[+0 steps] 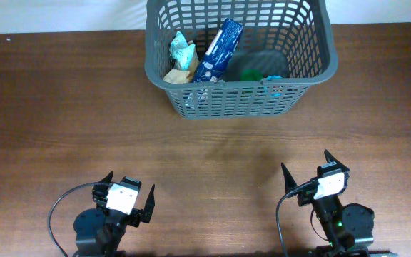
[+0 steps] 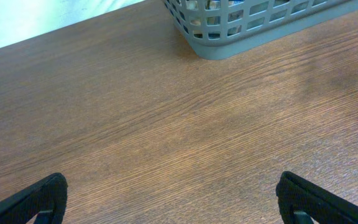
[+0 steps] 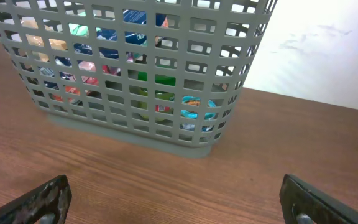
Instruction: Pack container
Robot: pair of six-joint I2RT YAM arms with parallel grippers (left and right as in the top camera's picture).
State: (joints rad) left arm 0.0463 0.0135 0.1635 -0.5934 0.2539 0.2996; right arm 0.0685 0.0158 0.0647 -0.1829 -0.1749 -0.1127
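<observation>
Presently, container (image 1: 241, 101) sitting on desk (image 1: 205, 153), holding a blue packet (image 1: 220, 48).
Left gripper (image 1: 130, 182) and right gripper (image 1: 305, 160) sitting well apart from the container, jaws standing wide apart on both.

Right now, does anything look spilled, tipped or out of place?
Nothing stands out. The dark grey slotted plastic basket stands upright on the brown wooden table, with nothing spilled around it; the left claw and right claw are open and empty.

Overhead looks straight down on the table (image 1: 205, 157); both low wrist views face forward, sharing the container (image 1: 241, 100).
</observation>
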